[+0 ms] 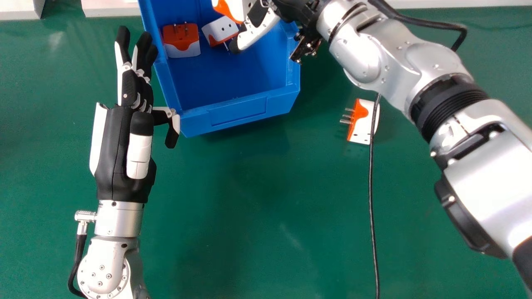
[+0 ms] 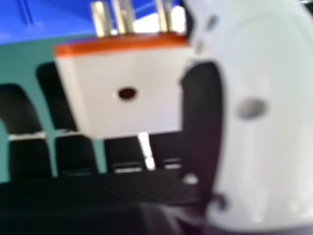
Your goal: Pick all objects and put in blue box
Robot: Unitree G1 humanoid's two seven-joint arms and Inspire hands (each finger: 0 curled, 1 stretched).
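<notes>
Black cable [image 1: 370, 166] passes over the adapter [image 1: 362, 124] beside the blue box [image 1: 237, 113].

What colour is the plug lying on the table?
The plug is white and orange, clearest in the head view.

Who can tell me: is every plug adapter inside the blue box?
No, one orange-and-white plug adapter lies on the green table outside the blue box, crossed by a black cable.
</notes>
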